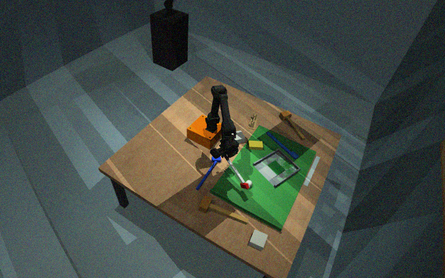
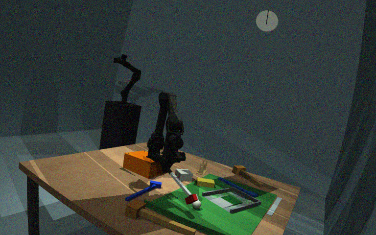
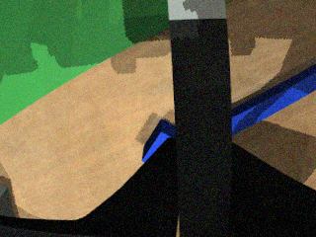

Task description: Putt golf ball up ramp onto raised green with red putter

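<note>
One firm clamp of my gripper [image 1: 225, 155] holds the red putter [image 1: 236, 172], its head touching the golf ball [image 1: 248, 183] on the green mat [image 1: 262, 200]; a measured push toward two o'clock should reach the raised green [image 1: 276, 167].

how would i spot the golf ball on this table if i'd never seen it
Find the green mat on the wooden table. Near its middle, the gripper holds the red putter, whose head rests beside the golf ball. It is the only small white sphere there.
</note>
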Available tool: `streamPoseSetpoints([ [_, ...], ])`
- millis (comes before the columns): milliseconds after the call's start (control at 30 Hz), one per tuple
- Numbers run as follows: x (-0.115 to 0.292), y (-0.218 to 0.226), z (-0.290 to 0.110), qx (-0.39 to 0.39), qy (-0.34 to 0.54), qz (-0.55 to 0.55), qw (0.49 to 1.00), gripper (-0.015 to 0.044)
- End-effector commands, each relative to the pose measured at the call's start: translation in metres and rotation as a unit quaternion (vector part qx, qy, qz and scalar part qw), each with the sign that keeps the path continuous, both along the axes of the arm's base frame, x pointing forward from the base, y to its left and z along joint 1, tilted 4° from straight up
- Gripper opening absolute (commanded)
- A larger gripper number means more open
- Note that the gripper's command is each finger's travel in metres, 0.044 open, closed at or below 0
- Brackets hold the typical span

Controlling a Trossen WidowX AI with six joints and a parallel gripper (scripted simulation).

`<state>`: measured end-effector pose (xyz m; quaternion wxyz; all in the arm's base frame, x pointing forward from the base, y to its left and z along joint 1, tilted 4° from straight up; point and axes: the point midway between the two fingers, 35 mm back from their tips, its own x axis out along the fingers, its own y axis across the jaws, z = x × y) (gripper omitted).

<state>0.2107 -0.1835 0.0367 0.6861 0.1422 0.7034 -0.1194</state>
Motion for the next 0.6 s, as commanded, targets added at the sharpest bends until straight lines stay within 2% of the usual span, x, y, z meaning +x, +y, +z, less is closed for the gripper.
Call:
streamPoseSetpoints([
  [0, 0.0, -0.001, -0.004, -0.002, -0.001, -0.003, 1.0, 0.0],
  [567, 0.0, 0.0, -0.031, -0.002, -0.001, -0.003, 1.0, 0.0],
])
